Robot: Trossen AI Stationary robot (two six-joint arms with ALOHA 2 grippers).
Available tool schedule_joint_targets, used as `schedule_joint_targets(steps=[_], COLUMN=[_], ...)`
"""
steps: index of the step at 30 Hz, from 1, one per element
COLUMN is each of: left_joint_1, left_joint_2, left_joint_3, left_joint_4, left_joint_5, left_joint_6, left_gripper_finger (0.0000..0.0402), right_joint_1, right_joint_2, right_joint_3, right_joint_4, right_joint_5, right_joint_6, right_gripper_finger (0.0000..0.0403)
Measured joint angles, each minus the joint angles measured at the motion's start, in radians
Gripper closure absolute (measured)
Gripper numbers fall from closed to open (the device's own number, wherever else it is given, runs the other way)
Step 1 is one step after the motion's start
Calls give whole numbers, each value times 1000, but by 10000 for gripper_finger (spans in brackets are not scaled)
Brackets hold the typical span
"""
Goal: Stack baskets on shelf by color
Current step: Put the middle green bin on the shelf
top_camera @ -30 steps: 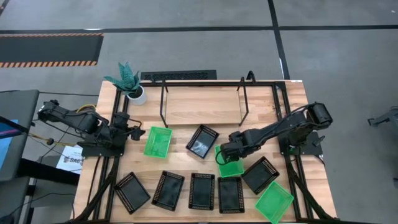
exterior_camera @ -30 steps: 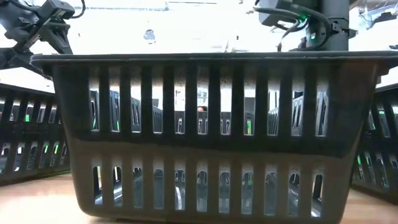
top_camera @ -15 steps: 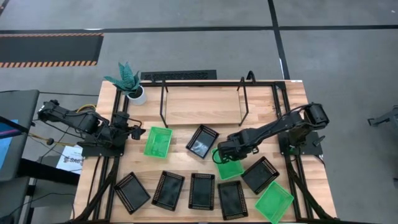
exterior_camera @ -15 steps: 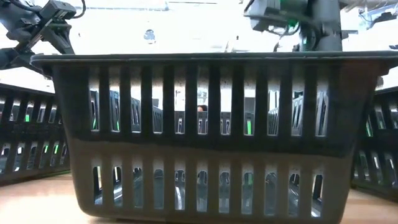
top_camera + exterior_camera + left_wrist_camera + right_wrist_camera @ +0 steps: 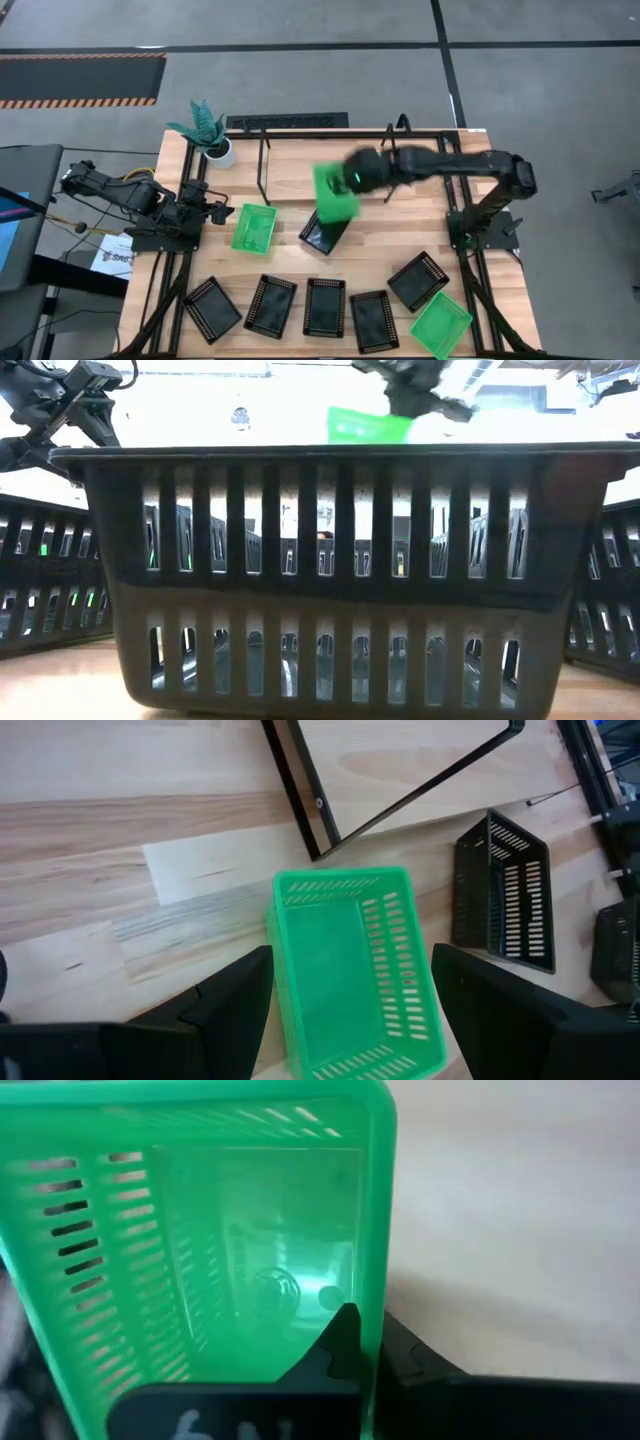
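Observation:
My right gripper [image 5: 352, 183] is shut on a bright green basket [image 5: 334, 191] and holds it in the air in front of the shelf [image 5: 325, 165], above a black basket [image 5: 325, 233]. The low view shows that green basket [image 5: 368, 426] high up under the gripper [image 5: 415, 395]. My left gripper [image 5: 215, 213] hangs open at the table's left, just left of a second green basket [image 5: 350, 975] that lies flat on the wood. A third green basket [image 5: 440, 325] lies at the near right. Several black baskets [image 5: 324, 306] lie in a row along the near edge. My right gripper has one finger [image 5: 345, 1342] inside the green basket and the other outside it, with a side wall's rim [image 5: 373, 1295] between them. The fingers slant down at it from the table's right. The basket is lifted clear of the table and hangs tilted.
A potted plant [image 5: 205, 132] stands at the far left corner beside the shelf. In the low view one black basket [image 5: 340, 560] stands close in front and hides most of the table. Bare wood shows between the left green basket and the shelf.
My right gripper has risen from the near right of the table and swung toward the far edge and the left, toward the shelf, carrying the green basket with it. The basket, which lay on the table, is now lifted clear and tilted.

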Motion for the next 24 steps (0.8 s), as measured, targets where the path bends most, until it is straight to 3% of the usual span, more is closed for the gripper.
schedule_joint_targets(steps=[4,8,16,24], left_joint_1=[0,0,0,0], left_joint_2=[0,0,0,0], left_joint_3=[0,0,0,0], left_joint_4=[0,0,0,0], left_joint_5=[0,2,6,7], left_joint_6=[-3,-1,2,-4], left_gripper_finger=[141,141,141,141], right_joint_1=[-120,-186,-172,-135], right_joint_2=[133,269,464,556], right_joint_3=[109,239,407,429], right_joint_4=[168,205,173,122], right_joint_5=[-34,-131,-179,-177], right_joint_6=[-153,-221,-219,-166], right_gripper_finger=[394,393,380,380])
